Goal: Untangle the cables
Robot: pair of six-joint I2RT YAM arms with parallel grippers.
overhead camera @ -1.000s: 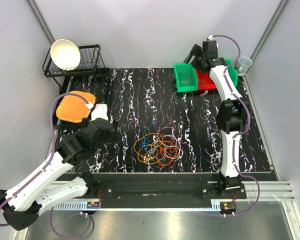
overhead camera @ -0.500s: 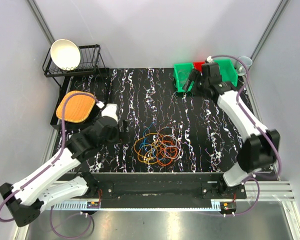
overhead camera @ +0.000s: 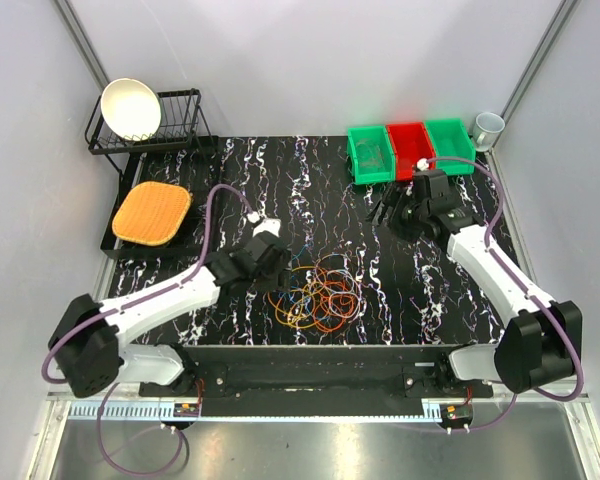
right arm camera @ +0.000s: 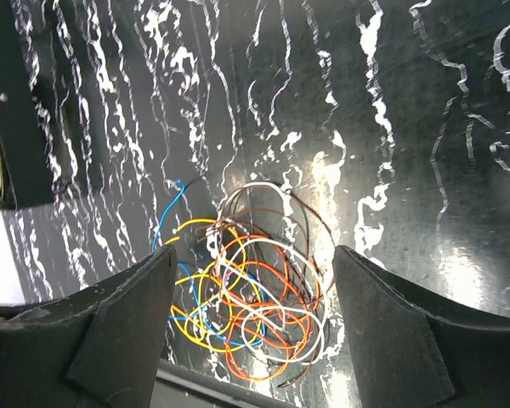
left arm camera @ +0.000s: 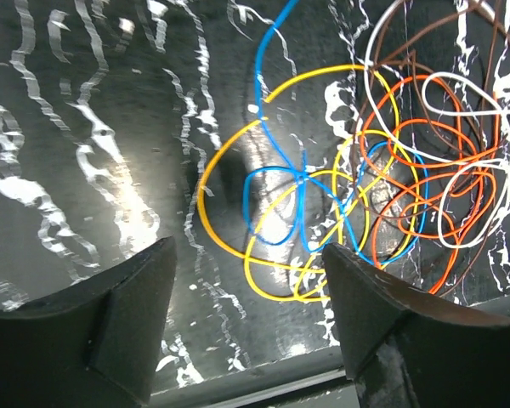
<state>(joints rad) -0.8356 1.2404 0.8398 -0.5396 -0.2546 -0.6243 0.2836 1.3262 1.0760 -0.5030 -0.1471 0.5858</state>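
The cables lie in one tangled heap on the black marbled table, near its front edge. I see yellow, blue, orange, white and brown loops crossing each other. My left gripper is open and empty just above the heap's left edge. In the left wrist view its gripper frames the yellow and blue loops. My right gripper is open and empty, raised to the back right of the heap. In the right wrist view the whole tangle shows between that gripper's fingers.
A black dish rack with a white bowl stands at the back left, and an orange pad lies in front of it. Green, red and green bins and a cup stand at the back right.
My left arm has swung right from beside the orange pad to the heap's left edge. My right arm has come forward from the bins toward the heap. The cables have not moved.
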